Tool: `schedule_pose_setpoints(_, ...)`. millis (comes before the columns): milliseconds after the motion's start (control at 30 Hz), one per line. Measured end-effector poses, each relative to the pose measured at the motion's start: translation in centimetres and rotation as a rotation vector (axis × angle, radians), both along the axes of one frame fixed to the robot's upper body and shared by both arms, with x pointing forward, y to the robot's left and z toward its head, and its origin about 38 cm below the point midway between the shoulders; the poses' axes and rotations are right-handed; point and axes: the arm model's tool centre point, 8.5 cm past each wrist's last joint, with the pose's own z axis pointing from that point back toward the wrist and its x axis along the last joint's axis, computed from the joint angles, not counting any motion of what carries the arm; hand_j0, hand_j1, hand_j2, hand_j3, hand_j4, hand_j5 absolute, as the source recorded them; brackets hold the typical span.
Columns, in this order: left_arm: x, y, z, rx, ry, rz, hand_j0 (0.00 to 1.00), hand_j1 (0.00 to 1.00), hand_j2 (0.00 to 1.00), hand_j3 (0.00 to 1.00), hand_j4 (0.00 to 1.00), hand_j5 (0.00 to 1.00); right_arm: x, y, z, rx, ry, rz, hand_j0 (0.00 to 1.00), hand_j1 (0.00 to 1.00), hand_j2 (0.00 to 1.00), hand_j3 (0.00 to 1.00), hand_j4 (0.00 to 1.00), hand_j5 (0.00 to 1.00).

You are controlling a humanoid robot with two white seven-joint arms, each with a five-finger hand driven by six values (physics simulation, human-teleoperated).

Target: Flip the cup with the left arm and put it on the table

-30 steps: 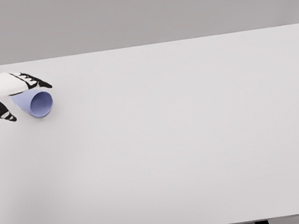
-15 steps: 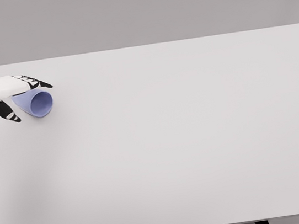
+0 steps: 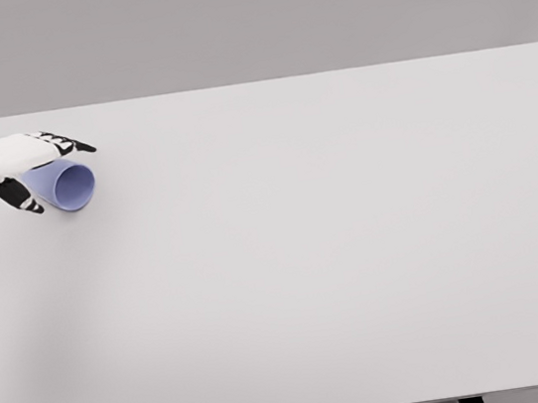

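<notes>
Cup: I've got 1 pale blue cup (image 3: pixel 66 185) lying on its side, near the far left corner of the table (image 3: pixel 336 252), open mouth turned toward me and a little to the right.
Left hand: my left hand (image 3: pixel 29 167) comes in from the left edge, white with black fingertip pads, sitting right over the cup's closed end.
Fingers: the fingers (image 3: pixel 69 145) reach across the top of the cup, pointing right, lying close together.
Thumb: the thumb (image 3: pixel 19 194) drops down on the near side, left of the cup's body, so the cup sits between thumb and fingers.
Grip: looks like a wrap around the cup, but I can't tell from here whether the pads are actually pressing on it.
Cup contact: its side rests on the table.
Table: plain white top, grey wall behind it.
</notes>
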Motion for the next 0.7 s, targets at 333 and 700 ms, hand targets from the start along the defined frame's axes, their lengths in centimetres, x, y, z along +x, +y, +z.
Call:
schedule_pose_setpoints(333, 0.3, 0.3, -1.2, 0.005, -0.018, 0.025, 1.0, 1.0, 1.0, 1.0, 1.0, 1.0, 0.0, 0.0, 0.0, 0.0, 0.001, 0.0, 1.0, 1.0, 1.0, 1.0, 1.0, 1.0)
schedule_pose_setpoints(700, 0.6, -0.3, -2.4, 0.024, -0.023, 0.028, 1.0, 1.0, 1.0, 1.0, 1.0, 1.0, -0.1, 0.0, 0.0, 0.0, 0.002, 0.0, 1.0, 1.0, 1.0, 1.0, 1.0, 1.0)
